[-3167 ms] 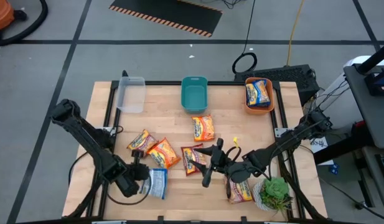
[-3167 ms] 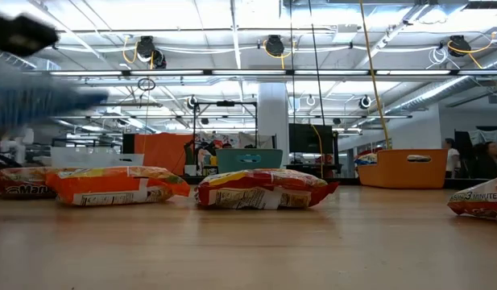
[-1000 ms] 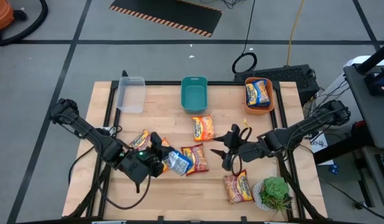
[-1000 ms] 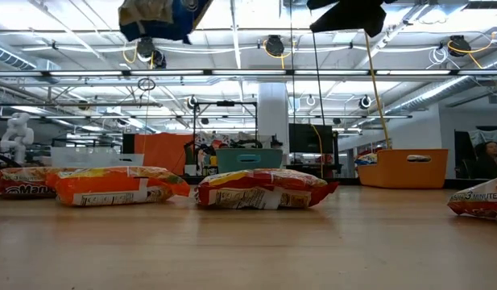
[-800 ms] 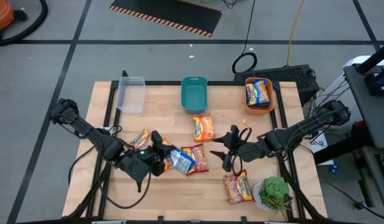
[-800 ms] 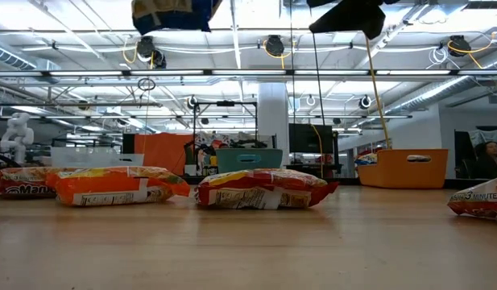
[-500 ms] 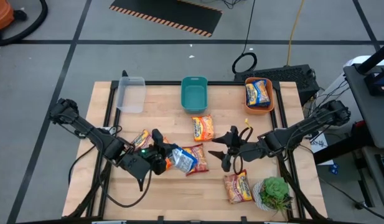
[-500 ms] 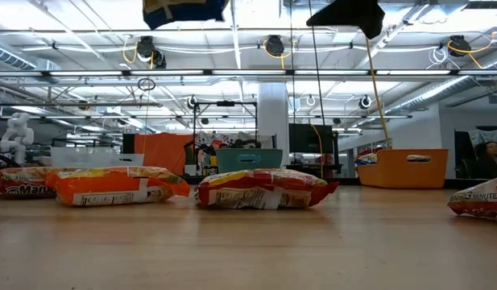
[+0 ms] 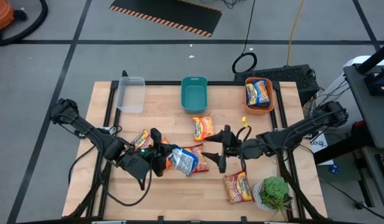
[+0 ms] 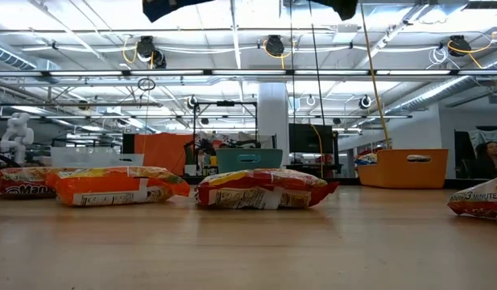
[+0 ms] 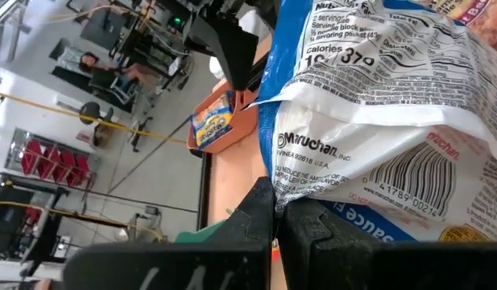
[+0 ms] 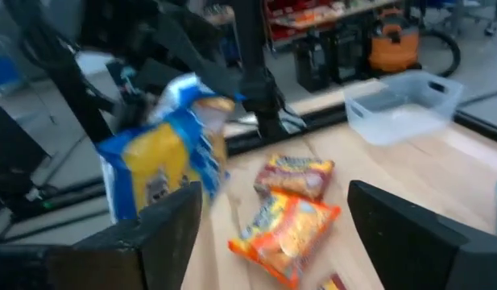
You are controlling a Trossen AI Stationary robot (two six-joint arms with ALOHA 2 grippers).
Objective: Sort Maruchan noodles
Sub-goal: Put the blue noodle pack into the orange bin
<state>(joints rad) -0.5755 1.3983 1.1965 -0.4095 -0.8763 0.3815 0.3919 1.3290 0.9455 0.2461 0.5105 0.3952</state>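
My left gripper (image 9: 162, 159) is shut on a blue-white Maruchan packet (image 9: 181, 160), held in the air over the table's near middle; the left wrist view shows its printed back (image 11: 377, 113). My right gripper (image 9: 213, 158) hovers open just right of that packet, its fingers spread wide (image 12: 274, 193), with the packet (image 12: 163, 165) ahead of it. Other packets lie flat on the table: an orange one (image 9: 203, 127), a red one (image 9: 196, 158) partly under the held packet, orange-yellow ones (image 9: 142, 140), and one near the plant (image 9: 239, 186). My left gripper pinches the blue-white packet between its two fingers at one end's edge (image 11: 312, 189). The fingers come level from the table's left. The packet is lifted clear and sticks out beyond the fingertips toward the right arm.
Along the far edge stand a clear bin (image 9: 131, 94), a teal bin (image 9: 194, 93) and an orange bin (image 9: 259, 106) holding a yellow-blue packet (image 9: 257, 93). A green potted plant (image 9: 276, 191) sits at the near right corner. People show in the room behind.
My left gripper has carried the blue-white packet, held aloft, a little toward the table's right. My right gripper has moved toward the table's left, closing in on the packet, and stays open. The packets on the table have not moved.
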